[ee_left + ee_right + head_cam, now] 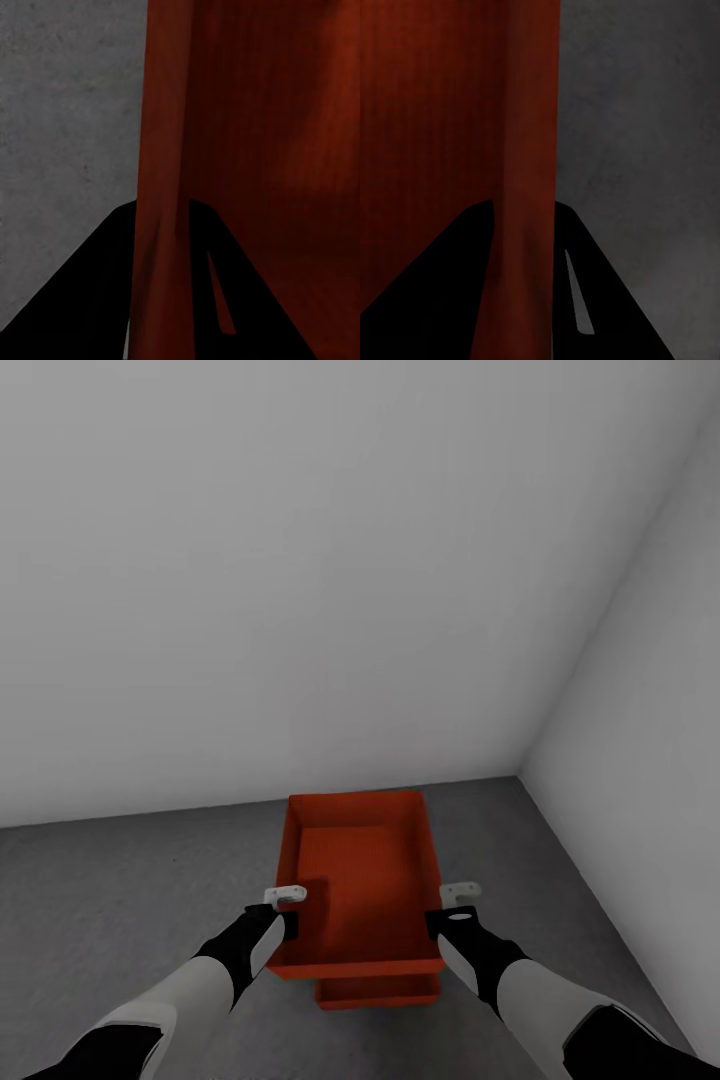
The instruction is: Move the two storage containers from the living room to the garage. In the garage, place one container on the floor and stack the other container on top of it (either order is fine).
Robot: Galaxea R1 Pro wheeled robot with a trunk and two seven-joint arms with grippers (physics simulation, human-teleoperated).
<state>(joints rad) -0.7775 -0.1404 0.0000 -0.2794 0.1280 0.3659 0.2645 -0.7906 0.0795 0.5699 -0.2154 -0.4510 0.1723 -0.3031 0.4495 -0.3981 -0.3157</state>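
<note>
One container held above the other in the garage corner, upper one gripped on both sides

Two orange-red storage containers are seen from the head view near a corner where two pale grey walls (300, 560) meet the dark grey floor (120, 900). The upper container (360, 870) is held above the lower container (378, 992), of which only the near end is visible beneath the upper one's near wall. Whether the two are touching cannot be told.

The left gripper (284, 908) is clamped on the left side wall of the upper container, and the right gripper (452, 908) is clamped on its right side wall, both close to the near end. In the left wrist view, the thin red wall (161, 225) is seen passing between the dark fingers (82, 300), with rough grey concrete on the outer side. In the right wrist view, the opposite wall (529, 225) is likewise pinched between that gripper's fingers (607, 300), with the floor beyond it.
</note>
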